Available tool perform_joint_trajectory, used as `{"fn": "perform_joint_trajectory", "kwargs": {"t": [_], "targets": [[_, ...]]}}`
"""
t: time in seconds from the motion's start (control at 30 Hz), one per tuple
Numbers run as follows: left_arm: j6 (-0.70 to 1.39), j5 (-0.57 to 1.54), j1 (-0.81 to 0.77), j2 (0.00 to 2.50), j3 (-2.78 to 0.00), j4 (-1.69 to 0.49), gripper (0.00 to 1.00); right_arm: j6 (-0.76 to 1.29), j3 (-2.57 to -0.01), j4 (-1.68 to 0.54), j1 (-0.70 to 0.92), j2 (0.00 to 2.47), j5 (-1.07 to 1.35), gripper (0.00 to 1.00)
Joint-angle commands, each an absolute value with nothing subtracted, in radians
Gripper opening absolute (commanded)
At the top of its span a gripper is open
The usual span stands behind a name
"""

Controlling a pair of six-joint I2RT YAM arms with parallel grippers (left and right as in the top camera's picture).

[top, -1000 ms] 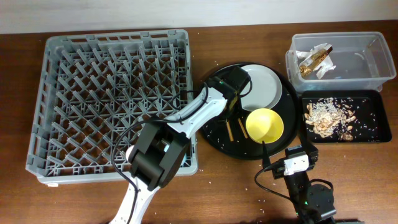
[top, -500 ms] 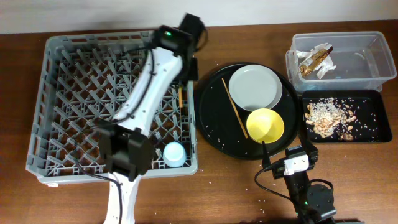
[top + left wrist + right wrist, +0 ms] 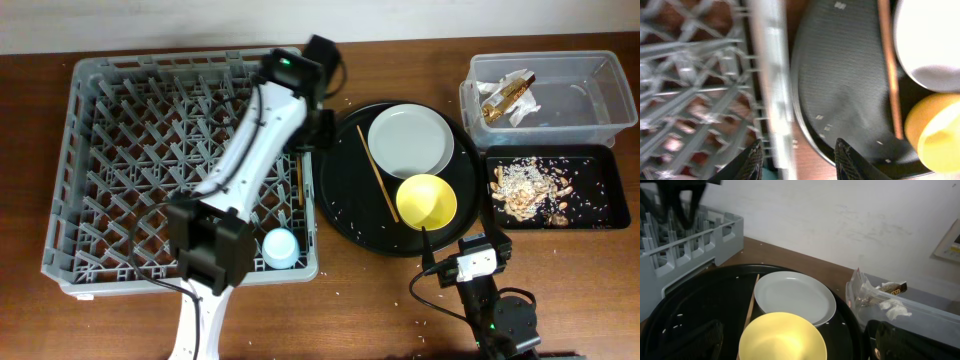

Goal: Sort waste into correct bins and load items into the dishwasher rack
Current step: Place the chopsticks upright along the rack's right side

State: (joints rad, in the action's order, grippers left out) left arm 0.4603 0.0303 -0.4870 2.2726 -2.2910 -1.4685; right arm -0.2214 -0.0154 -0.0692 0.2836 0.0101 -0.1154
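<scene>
1. One grey rack (image 3: 120, 150) is the landmark. Only three loaded things show in it, so loading looks barely begun.
2. Round black tray (image 3: 340, 170), just beside the rack's right wall, carries most of the dishes left to move.
3. Clear tub (image 3: 600, 62), well right of the rack's back corner, holds the napkin (image 3: 520, 100) and wrapper (image 3: 503, 95). That sorting looks done.
4. Shallow black tray (image 3: 600, 195), well right of the rack's middle, holds the scraps (image 3: 525, 185).
5. White plate (image 3: 410, 140) lies right of the rack's back half, not yet loaded.
6. Yellow bowl (image 3: 426, 200) sits right of the rack's front half, also waiting.
7. Left gripper (image 3: 799, 165) hovers over the rack's right wall, fingers spread with nothing between them.
8. Right gripper (image 3: 462, 245) rests right of the rack's front corner, fingers wide apart and empty.
9. Blue cup (image 3: 281, 247) stands inside the rack's front right corner, loaded. A pink cup's edge shows, though the left arm (image 3: 255, 140) covers part of the rack.
10. Two chopsticks: one chopstick (image 3: 297, 182) lies inside the rack along its right wall, while the other chopstick (image 3: 378, 180) lies right of the rack, between it and the plate.
11. Few pale crumbs (image 3: 350, 210) dot the round tray near the rack's right wall, and some lie off its front right corner, left to clear.
</scene>
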Motion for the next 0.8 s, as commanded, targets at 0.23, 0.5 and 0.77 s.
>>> {"fn": "perform_joint_trajectory", "kwargs": {"t": [0.23, 0.5, 0.77], "targets": [[0.776, 0.199, -0.732, 2.513, -2.218, -1.181, 0.41, -0.224, -0.006, -0.070, 0.280, 0.004, -0.117, 0.98], [0.814, 0.131, -0.663, 2.587, -2.241, -1.323, 0.00, -0.224, -0.006, -0.070, 0.280, 0.004, -0.117, 0.98], [0.398, -0.204, -0.498, 2.375, -2.507, -1.558, 0.00, -0.224, -0.006, -0.070, 0.280, 0.004, -0.117, 0.99]]}}
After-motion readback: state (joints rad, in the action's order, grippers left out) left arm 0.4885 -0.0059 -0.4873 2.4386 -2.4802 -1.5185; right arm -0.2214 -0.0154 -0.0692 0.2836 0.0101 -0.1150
